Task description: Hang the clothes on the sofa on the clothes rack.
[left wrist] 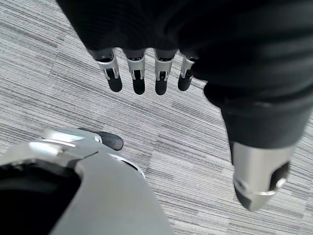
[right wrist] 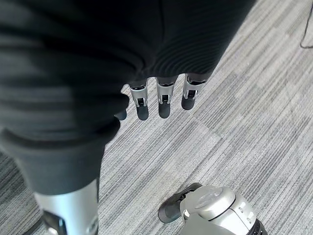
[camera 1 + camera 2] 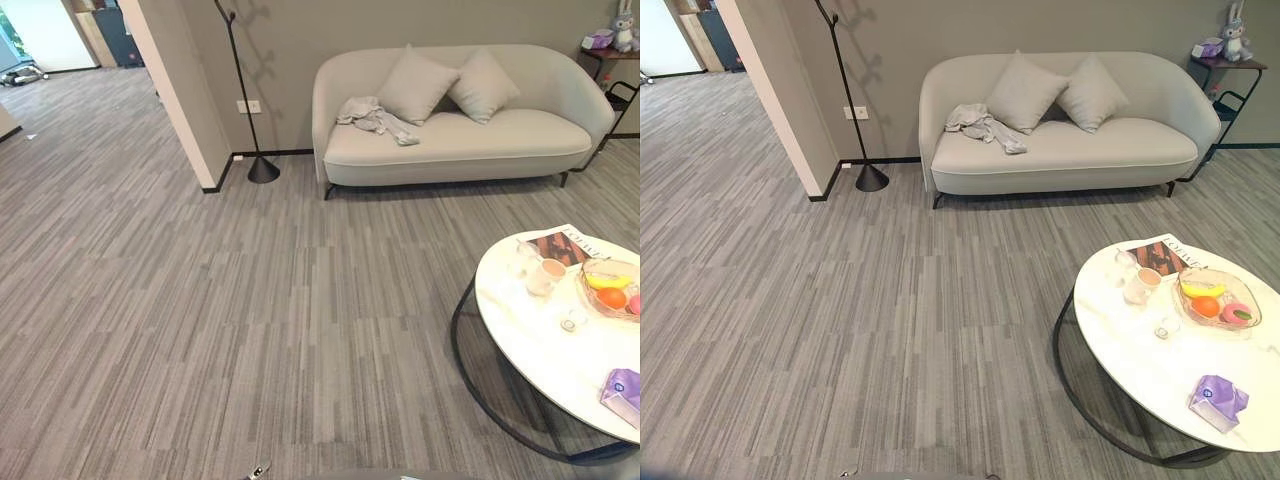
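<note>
The clothes (image 3: 375, 117) lie crumpled on the left end of the sofa (image 3: 460, 140), in the upper middle of the left eye view, just left of two cushions (image 3: 445, 85). The heap's long axis runs from the armrest down-right toward the seat's front edge. The rack (image 3: 245, 90) stands just left of the sofa, against the wall. Both hands hang over bare carpet, well apart from the heap: the left hand (image 1: 146, 73) and right hand (image 2: 161, 100) each have fingers straight and apart, holding nothing. Neither is clearly nearer; I judge a walk toward the sofa comes first.
</note>
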You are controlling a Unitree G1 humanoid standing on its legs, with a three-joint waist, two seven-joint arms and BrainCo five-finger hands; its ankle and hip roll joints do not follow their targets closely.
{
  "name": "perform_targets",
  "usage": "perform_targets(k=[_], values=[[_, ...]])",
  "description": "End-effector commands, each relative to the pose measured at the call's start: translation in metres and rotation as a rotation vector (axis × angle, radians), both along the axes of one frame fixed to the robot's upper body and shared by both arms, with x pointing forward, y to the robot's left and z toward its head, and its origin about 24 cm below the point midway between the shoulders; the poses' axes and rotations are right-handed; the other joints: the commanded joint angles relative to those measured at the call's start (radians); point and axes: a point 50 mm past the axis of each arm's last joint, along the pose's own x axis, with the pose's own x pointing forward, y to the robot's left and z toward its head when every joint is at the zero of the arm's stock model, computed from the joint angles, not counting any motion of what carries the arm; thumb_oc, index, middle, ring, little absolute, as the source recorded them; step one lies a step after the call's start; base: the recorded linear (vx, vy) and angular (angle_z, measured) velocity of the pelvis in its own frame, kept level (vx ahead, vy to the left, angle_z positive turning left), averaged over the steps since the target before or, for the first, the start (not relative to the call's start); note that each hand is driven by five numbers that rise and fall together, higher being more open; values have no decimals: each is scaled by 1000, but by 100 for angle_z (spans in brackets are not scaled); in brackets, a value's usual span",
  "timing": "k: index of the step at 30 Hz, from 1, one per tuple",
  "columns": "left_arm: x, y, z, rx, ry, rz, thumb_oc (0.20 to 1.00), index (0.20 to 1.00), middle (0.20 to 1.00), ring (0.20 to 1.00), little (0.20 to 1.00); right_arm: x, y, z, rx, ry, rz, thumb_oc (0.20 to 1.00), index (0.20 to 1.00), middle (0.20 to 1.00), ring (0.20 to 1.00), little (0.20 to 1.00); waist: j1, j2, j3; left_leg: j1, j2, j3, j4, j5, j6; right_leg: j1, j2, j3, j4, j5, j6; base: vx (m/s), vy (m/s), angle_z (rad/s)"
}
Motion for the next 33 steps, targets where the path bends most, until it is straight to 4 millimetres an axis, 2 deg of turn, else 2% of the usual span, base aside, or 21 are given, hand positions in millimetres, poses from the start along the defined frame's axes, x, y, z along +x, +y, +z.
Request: perform_targets(k=[1,20,22,25,26,27,28,30,32,33], values=[[0,-9,-2,-24,17,-3,1000,1000,1000,1000,1000,8,0,0,3,12,81,1000,1000,1000,1000,1000,-6,-27,-25,-41,-15,-26,-55,91,-44,62,-39,-15,3,-23,79,0,0,0],[5,-7,-1,-8,10,-27,1000,1000,1000,1000,1000,7,-8,3,-35,42,139,1000,1000,1000,1000,1000,-7,-24,-4,-27,-2,-31,-55,97,-48,69,-21,-18,3,-33,67,5,-19,0],[5,-7,-1,-9,8,-26,1000,1000,1000,1000,1000,9,-2,1,-9,30,161,1000,1000,1000,1000,1000,-3,-25,-1,-23,1,-33,-55,101,-49,70,-18,-15,3,-37,63,1,-62,0],[11,-6,0,-12,-10,-18,1000,1000,1000,1000,1000,15,-3,1,-12,19,198,1000,1000,1000,1000,1000,1,-39,35,-107,4,-39,81,81,-54,61,-20,-5,10,-40,50,-84,-83,-2],[21,-4,1,-4,-38,-4,1000,1000,1000,1000,1000,20,-8,2,-34,10,202,1000,1000,1000,1000,1000,10,-56,74,-219,2,-54,241,87,-62,50,-25,-3,17,-37,35,-148,-114,-3],[21,-4,1,-4,-38,-4,1000,1000,1000,1000,1000,20,-8,2,-34,10,202,1000,1000,1000,1000,1000,9,-55,72,-227,3,-56,250,83,-63,48,-24,-5,17,-37,34,-110,-154,4],[26,-4,2,2,-55,11,1000,1000,1000,1000,1000,21,-13,4,-53,13,203,1000,1000,1000,1000,1000,17,-66,98,-321,-8,-84,391,127,-61,52,-23,-10,17,-37,16,15,-84,11],[27,-3,3,2,-64,41,1000,1000,1000,1000,1000,21,-18,5,-65,19,209,1000,1000,1000,1000,1000,20,-66,106,-399,-30,-81,410,136,-42,55,-20,-20,13,-42,13,98,-55,-1],[21,-3,2,-2,-53,63,1000,1000,1000,1000,1000,21,-17,5,-63,27,250,1000,1000,1000,1000,1000,37,-62,95,-420,-56,-70,307,126,-25,60,-13,-9,4,-60,22,218,35,4],[15,-4,1,-6,-35,69,1000,1000,1000,1000,1000,22,-17,5,-61,31,279,1000,1000,1000,1000,1000,47,-52,88,-422,-60,-73,243,151,-26,65,-3,-1,3,-73,26,265,75,8]])
